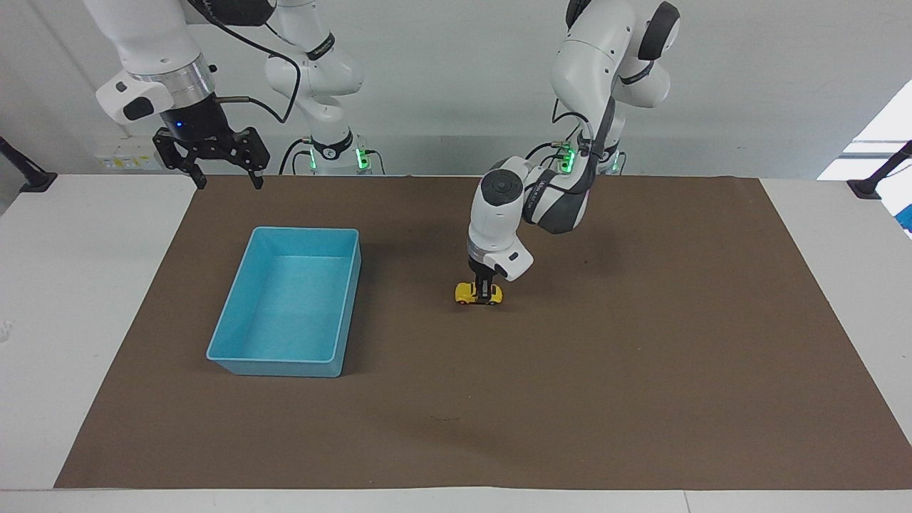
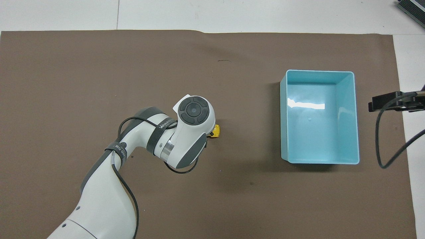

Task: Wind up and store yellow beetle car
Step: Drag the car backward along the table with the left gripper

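The yellow beetle car point(image 1: 470, 293) is at the middle of the brown mat, low at mat level. My left gripper point(image 1: 487, 294) points straight down and is closing on the car's body. In the overhead view the left wrist hides most of the car point(image 2: 216, 130), and only one yellow end shows. The blue bin point(image 1: 278, 367) stands on the mat toward the right arm's end, with nothing in it. My right gripper point(image 1: 226, 178) is open and empty. It hangs raised over the mat's right edge beside the bin and waits.
The brown mat point(image 1: 641, 356) covers most of the white table. The bin's rim also shows in the overhead view point(image 2: 318, 71). A black cable hangs from the right arm beside the bin.
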`<action>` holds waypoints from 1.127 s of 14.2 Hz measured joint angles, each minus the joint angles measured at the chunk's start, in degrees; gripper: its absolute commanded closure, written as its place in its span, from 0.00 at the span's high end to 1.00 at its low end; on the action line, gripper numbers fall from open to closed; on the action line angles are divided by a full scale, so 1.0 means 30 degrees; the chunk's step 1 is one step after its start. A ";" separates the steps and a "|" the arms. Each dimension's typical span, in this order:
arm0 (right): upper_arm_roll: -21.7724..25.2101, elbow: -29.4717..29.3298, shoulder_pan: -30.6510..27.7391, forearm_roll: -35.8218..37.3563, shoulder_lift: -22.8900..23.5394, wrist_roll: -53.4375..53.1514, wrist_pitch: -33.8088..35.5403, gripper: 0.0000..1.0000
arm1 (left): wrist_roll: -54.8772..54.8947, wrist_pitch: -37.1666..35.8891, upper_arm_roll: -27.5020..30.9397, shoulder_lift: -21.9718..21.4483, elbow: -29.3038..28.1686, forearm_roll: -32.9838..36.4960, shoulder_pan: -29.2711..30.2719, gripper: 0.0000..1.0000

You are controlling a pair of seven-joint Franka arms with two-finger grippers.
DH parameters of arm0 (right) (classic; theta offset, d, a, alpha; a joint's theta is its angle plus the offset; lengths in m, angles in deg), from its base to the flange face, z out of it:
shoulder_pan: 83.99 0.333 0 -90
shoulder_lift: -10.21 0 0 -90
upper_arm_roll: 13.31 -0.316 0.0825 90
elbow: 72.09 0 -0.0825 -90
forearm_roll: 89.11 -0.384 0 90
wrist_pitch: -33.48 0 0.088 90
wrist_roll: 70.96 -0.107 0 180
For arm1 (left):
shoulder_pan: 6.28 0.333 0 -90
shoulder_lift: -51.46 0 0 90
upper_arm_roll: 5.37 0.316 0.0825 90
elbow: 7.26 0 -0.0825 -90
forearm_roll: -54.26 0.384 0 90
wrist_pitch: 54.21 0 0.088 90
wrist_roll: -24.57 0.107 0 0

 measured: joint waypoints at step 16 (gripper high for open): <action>0.0019 0.0000 -0.0053 0.0000 0.0000 0.0000 0.0000 1.00 | -0.0425 -0.0709 0.0336 -0.0813 -0.1069 0.0227 0.1253 0.42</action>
